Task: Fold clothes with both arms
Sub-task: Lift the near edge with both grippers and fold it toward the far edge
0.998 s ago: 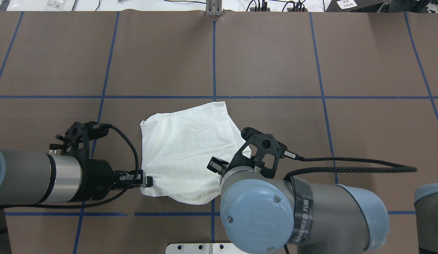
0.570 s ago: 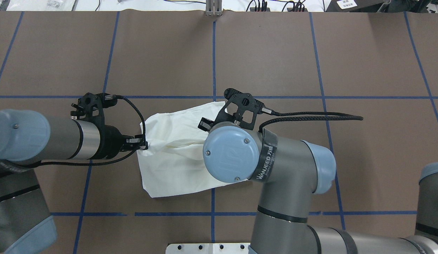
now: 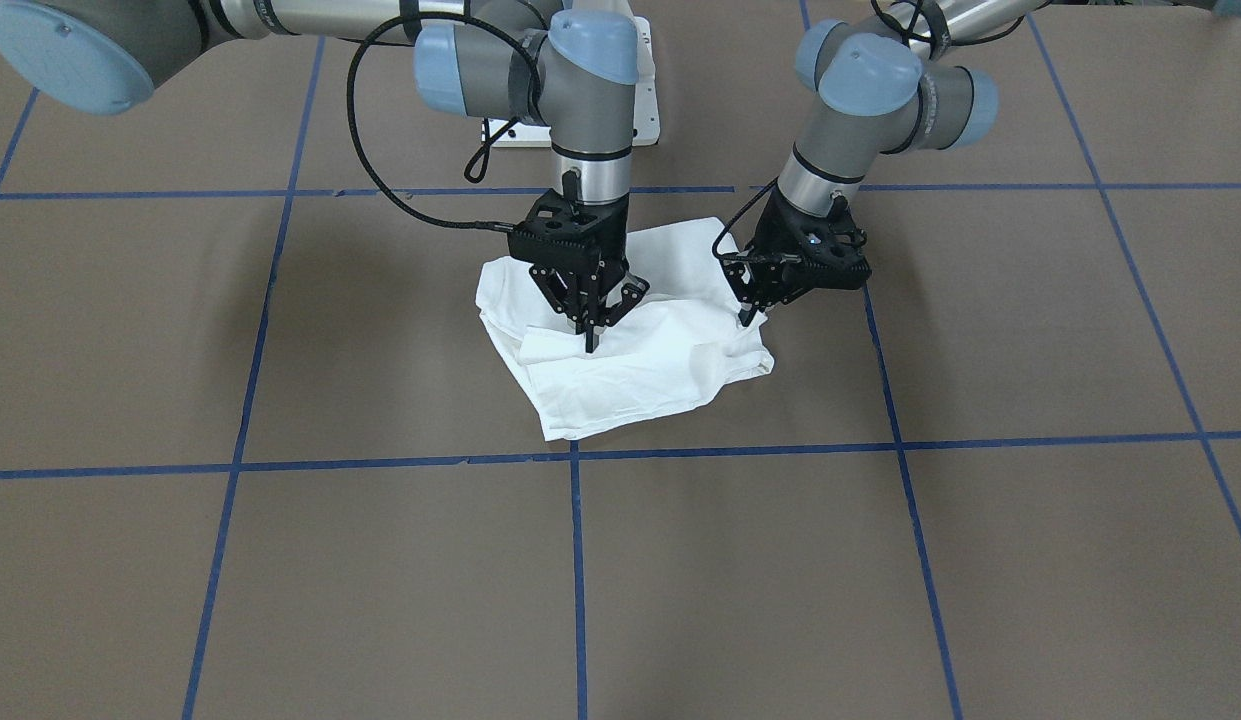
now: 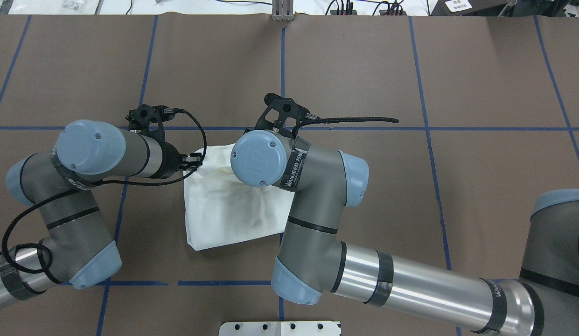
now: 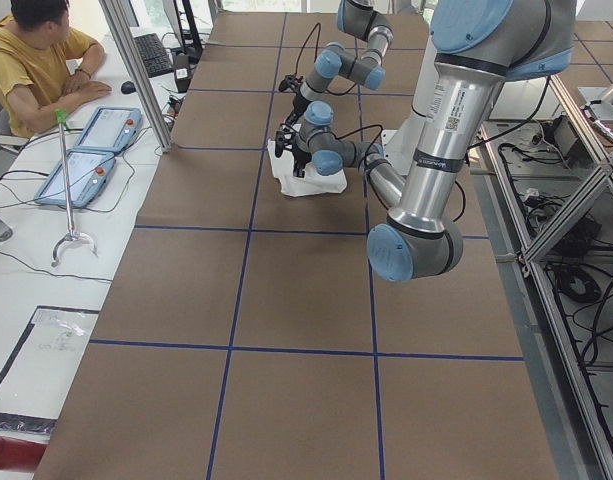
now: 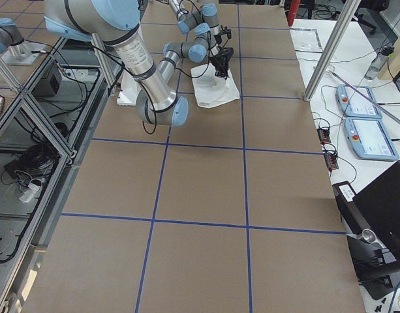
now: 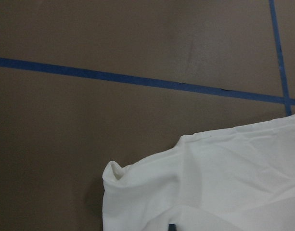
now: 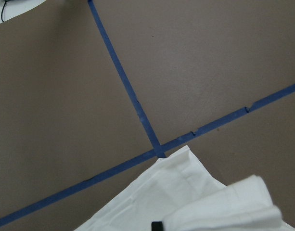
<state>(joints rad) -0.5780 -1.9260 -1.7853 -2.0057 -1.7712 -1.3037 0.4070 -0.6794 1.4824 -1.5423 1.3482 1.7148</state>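
The white shirt lies folded in a compact bundle mid-table, plain side up; no printed text or collar shows. It also shows in the overhead view. My left gripper is shut on the shirt's edge at its left side and shows at that edge in the overhead view. My right gripper points down, shut on a folded-over flap of the shirt; in the overhead view its own wrist hides it. Both wrist views show white cloth just below the fingers.
The brown table cover carries a blue tape grid. The white base plate sits at the near edge. An operator sits by teach pendants beyond the far side, with a metal post there too.
Both grippers have carried the shirt's near edge away from the robot, over the rest of the cloth towards its far edge. The bundle now looks shorter front to back.
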